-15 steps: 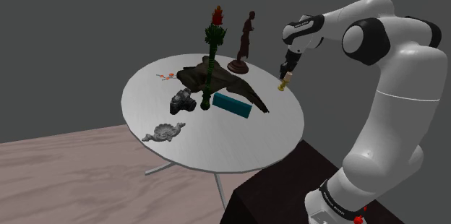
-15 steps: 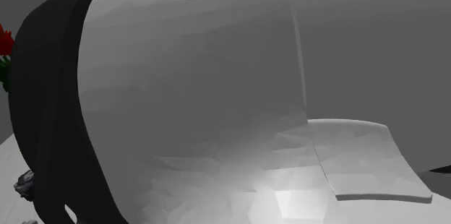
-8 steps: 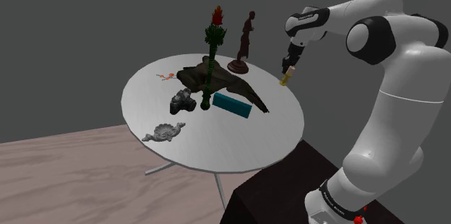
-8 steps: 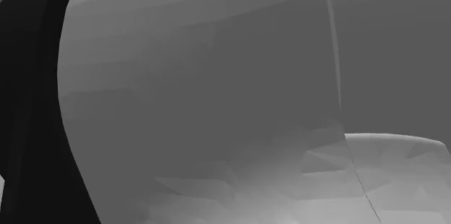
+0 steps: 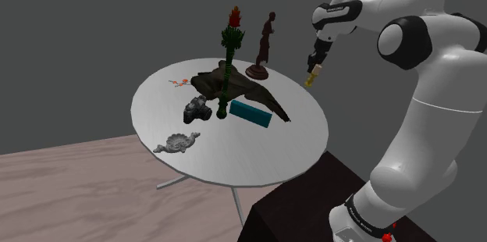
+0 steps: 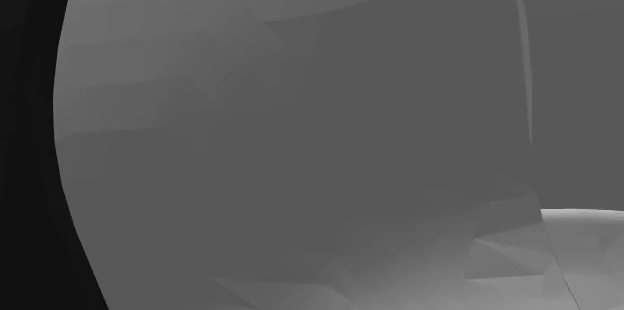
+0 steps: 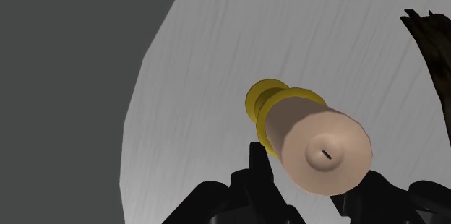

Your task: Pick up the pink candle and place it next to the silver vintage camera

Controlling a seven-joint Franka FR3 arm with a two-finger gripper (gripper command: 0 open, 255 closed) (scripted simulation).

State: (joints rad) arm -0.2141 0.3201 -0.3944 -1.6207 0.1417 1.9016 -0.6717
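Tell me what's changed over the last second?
The gripper, shut on the candle, has carried it higher above the table and slightly toward the shoulder view's right. Nothing was grasped or released. The camera, statuette and teal box stayed put.

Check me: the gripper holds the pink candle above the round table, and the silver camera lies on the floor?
Wrong on the camera: the shoulder view shows it sitting on the table. The gripper does hold the candle above the table.
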